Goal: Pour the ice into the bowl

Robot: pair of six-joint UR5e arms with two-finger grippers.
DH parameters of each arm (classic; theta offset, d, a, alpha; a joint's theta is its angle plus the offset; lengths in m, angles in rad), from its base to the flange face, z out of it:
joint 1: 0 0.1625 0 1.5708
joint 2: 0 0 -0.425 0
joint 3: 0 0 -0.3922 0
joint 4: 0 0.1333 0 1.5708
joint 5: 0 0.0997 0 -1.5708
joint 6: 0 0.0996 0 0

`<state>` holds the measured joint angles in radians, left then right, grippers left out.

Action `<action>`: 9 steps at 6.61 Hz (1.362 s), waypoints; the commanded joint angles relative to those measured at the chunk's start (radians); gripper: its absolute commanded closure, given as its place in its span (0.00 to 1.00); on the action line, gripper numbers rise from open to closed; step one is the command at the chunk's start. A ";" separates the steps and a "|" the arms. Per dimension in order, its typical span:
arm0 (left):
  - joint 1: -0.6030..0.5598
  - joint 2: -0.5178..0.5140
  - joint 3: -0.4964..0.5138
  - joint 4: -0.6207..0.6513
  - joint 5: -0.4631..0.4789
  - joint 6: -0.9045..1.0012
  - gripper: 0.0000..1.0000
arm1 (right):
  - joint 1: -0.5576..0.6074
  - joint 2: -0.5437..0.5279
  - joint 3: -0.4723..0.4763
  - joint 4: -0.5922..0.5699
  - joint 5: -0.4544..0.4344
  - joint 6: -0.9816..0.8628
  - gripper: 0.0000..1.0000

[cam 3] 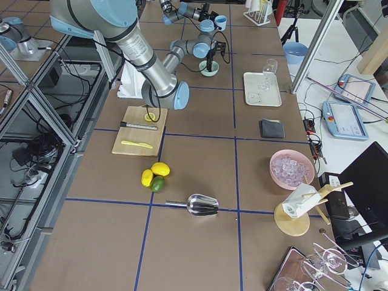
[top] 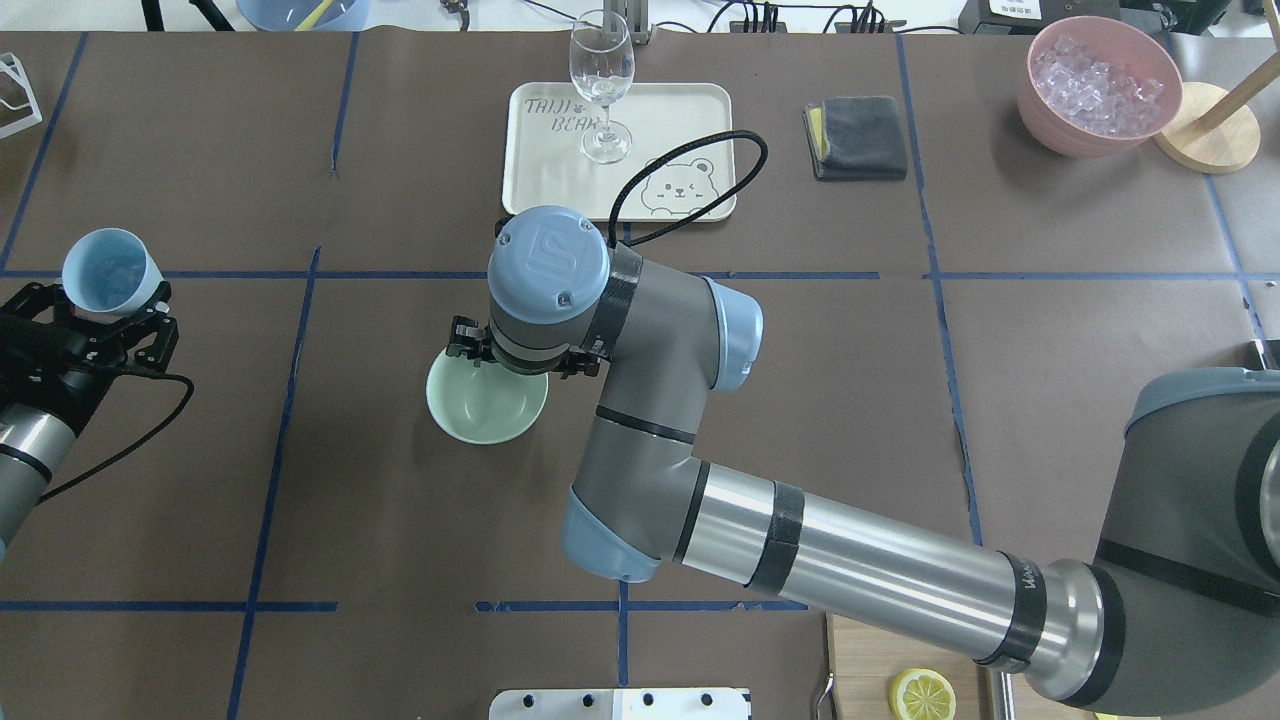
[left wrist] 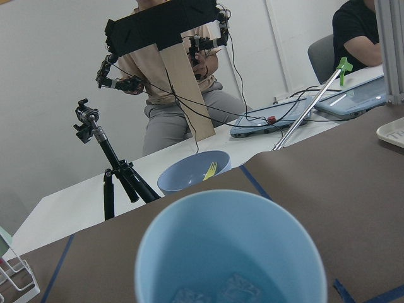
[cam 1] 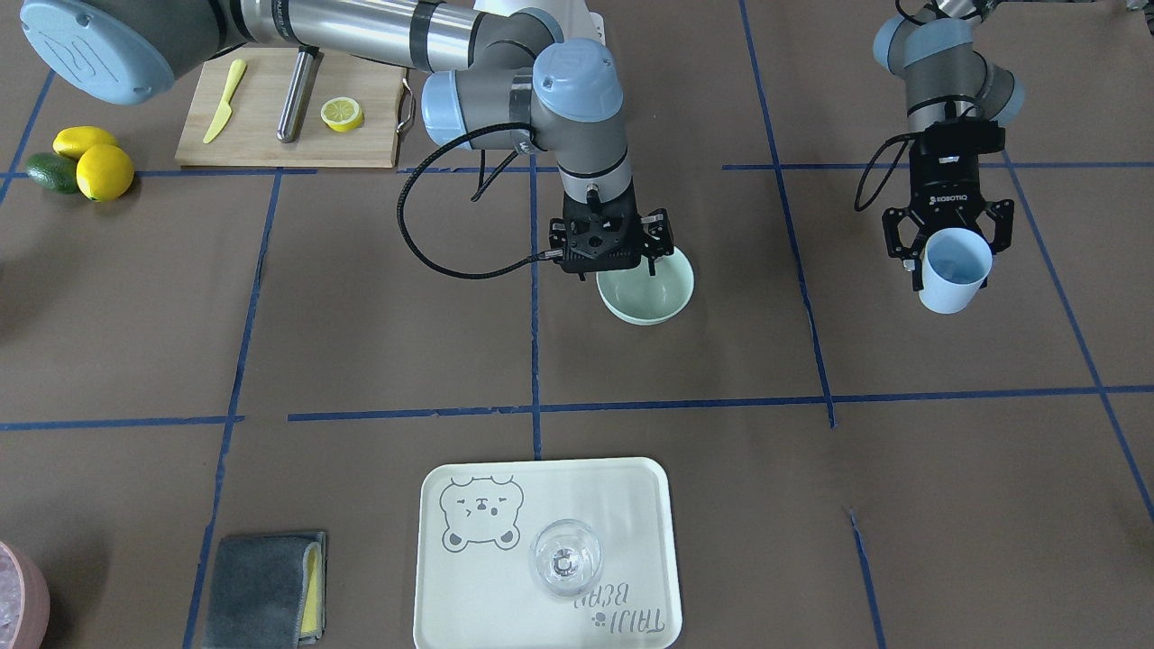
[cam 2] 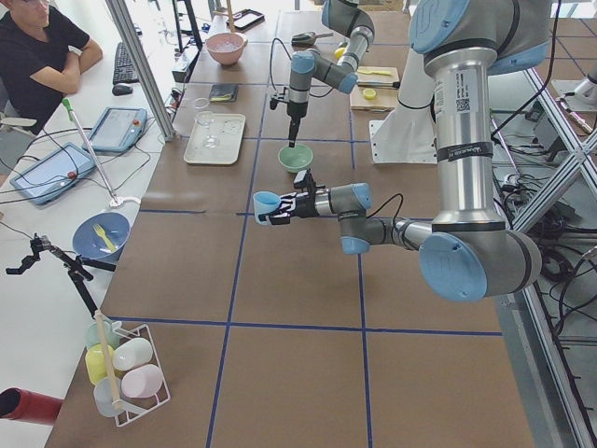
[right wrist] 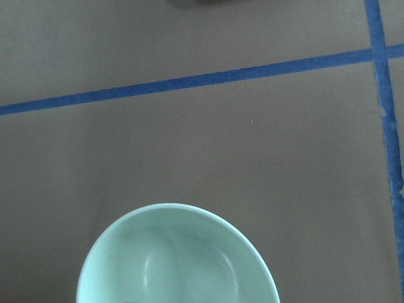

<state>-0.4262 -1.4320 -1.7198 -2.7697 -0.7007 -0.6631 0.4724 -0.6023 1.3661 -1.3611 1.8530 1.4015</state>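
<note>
The pale mint-green bowl (cam 1: 647, 293) stands on the table near its middle; it also shows in the overhead view (top: 485, 405) and fills the bottom of the right wrist view (right wrist: 177, 259). It looks empty. My right gripper (cam 1: 613, 267) points straight down over the bowl's robot-side rim, its jaws spread wide and holding nothing. My left gripper (cam 1: 948, 261) is shut on a light blue cup (cam 1: 954, 272), held upright above the table, well to the side of the bowl. A few clear ice cubes (left wrist: 235, 290) lie at the bottom of the cup.
A cream tray (cam 1: 631, 487) with a wine glass (cam 1: 564, 559) stands at the operators' side. A grey cloth (cam 1: 266, 586), a pink container of ice (top: 1098, 85), a cutting board (cam 1: 270, 135) with knife and lemon half, lemons (cam 1: 101, 169) and a metal scoop (cam 3: 201, 206) lie farther off.
</note>
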 commanded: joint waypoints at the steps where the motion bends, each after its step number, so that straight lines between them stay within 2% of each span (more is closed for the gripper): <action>1: 0.061 -0.079 -0.107 0.312 0.068 0.008 1.00 | 0.070 -0.138 0.187 -0.059 0.086 -0.016 0.00; 2: 0.088 -0.134 -0.128 0.425 0.079 0.017 1.00 | 0.101 -0.233 0.268 -0.059 0.107 -0.065 0.00; 4: 0.191 -0.176 -0.129 0.528 0.246 0.086 1.00 | 0.135 -0.306 0.304 -0.049 0.130 -0.124 0.00; 5: 0.219 -0.177 -0.126 0.530 0.291 0.149 1.00 | 0.140 -0.319 0.314 -0.047 0.130 -0.131 0.00; 7: 0.248 -0.246 -0.112 0.532 0.294 0.302 1.00 | 0.140 -0.343 0.327 -0.046 0.129 -0.134 0.00; 8: 0.248 -0.260 -0.104 0.532 0.325 0.451 1.00 | 0.138 -0.349 0.326 -0.044 0.126 -0.138 0.00; 9: 0.250 -0.286 -0.072 0.532 0.413 0.585 1.00 | 0.138 -0.349 0.326 -0.044 0.124 -0.138 0.00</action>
<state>-0.1787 -1.6929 -1.8170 -2.2382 -0.3572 -0.2159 0.6110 -0.9487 1.6917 -1.4056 1.9792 1.2650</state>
